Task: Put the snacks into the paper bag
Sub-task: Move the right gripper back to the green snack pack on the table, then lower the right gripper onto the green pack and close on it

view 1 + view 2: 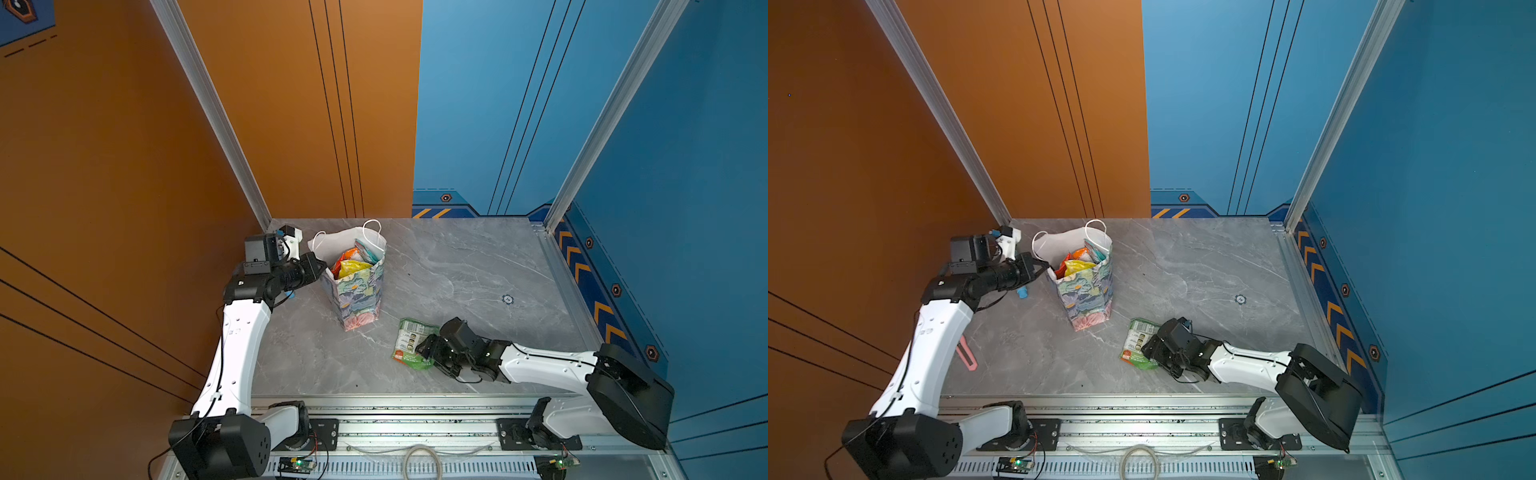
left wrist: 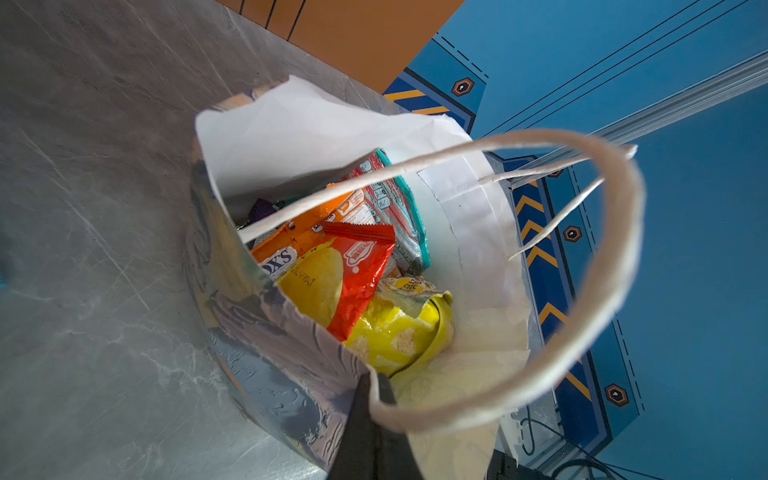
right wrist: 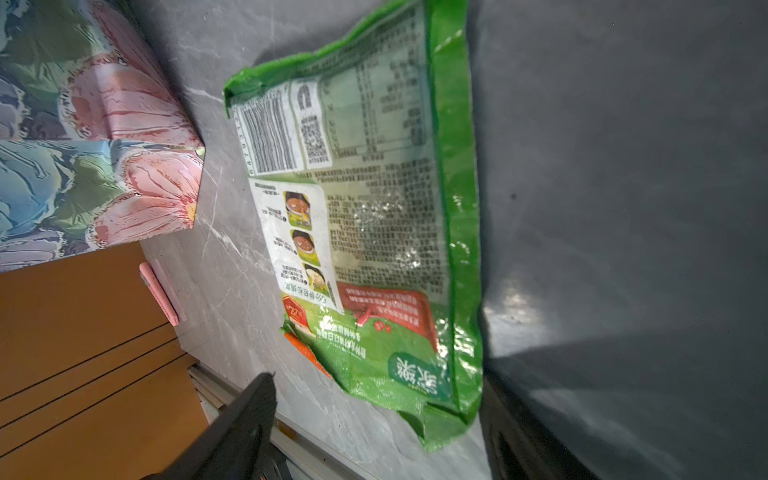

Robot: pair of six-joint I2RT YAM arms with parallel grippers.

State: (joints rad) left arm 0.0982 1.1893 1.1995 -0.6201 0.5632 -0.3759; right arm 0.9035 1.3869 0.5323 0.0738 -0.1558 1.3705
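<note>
Snacks point(image 2: 357, 266) overlap inside the paper bag point(image 2: 291, 137), lower ones mostly hidden.

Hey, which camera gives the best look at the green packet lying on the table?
The right wrist view: the green packet is large and close, barcode and print visible. In both top views it is small and partly hidden by the right gripper. The left wrist view looks into the paper bag and misses it.
</note>
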